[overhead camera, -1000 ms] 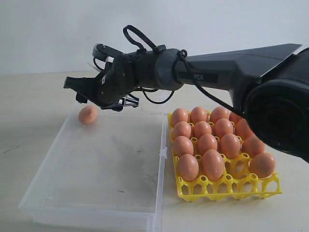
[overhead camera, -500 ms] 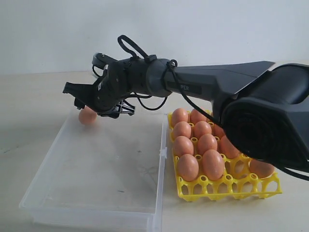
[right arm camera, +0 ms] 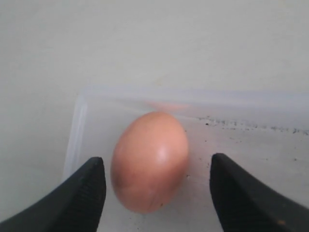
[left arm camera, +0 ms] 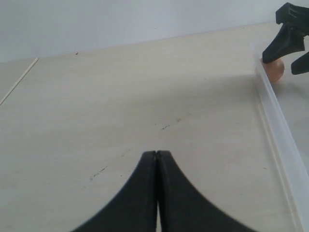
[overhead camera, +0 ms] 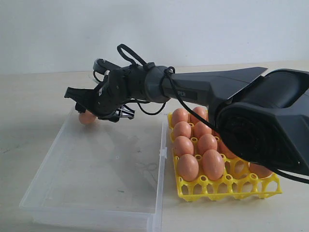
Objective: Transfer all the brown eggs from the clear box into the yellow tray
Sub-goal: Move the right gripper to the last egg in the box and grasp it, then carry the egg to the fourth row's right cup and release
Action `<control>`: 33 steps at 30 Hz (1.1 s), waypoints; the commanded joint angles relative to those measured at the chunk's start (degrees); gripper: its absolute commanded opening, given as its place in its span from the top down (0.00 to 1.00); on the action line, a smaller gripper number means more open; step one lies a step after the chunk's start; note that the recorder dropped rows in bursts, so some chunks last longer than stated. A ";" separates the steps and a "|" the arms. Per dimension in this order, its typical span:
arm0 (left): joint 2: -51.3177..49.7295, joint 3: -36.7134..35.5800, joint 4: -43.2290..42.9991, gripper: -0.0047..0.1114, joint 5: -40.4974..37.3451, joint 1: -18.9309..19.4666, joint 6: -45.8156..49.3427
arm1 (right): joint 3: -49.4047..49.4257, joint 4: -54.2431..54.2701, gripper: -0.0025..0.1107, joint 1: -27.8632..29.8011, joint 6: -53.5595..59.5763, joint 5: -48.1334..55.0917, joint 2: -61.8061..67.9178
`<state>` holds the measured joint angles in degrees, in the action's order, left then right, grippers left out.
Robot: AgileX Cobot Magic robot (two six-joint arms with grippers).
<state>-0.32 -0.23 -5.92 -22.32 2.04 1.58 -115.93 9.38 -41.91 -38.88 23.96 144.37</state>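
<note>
- My right gripper [overhead camera: 81,101] hangs just above the one brown egg [right arm camera: 149,162] that I can see in the clear box [overhead camera: 87,215].
- That egg lies on the box floor in the far corner, on the side away from the yellow tray [overhead camera: 227,191].
- My fingers [right arm camera: 89,193] stand wide apart, one on each side of the egg, and neither touches it.
- To do this well, I should come straight down until the pads flank the widest part of the shell.
- The box walls sit close by, so I judge the outer finger needs care not to catch the rim.
- I should close slowly and stop at first firm contact; the shell is smooth, round and brittle.
- The tray holds many brown eggs [overhead camera: 207,142]; a bare cup shows near its front.
- My left gripper [left arm camera: 156,154] has its fingers pressed together, holding nothing, over the table [left arm camera: 120,96].
</note>
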 commanded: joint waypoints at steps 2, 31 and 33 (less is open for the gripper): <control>0.32 0.23 0.14 0.96 0.52 -0.32 -0.29 | -0.42 -0.57 0.44 -0.11 0.28 -2.11 0.52; 0.32 0.23 0.14 0.96 0.52 -0.32 -0.29 | 7.34 -1.38 0.98 0.24 14.76 -5.24 -6.34; 0.32 0.23 0.14 0.96 0.52 -0.32 -0.29 | 15.09 -1.74 0.98 0.53 18.25 -12.90 -11.55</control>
<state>-0.32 -0.23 -5.92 -22.32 2.04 1.58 -108.04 9.14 -41.91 -24.77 19.43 139.15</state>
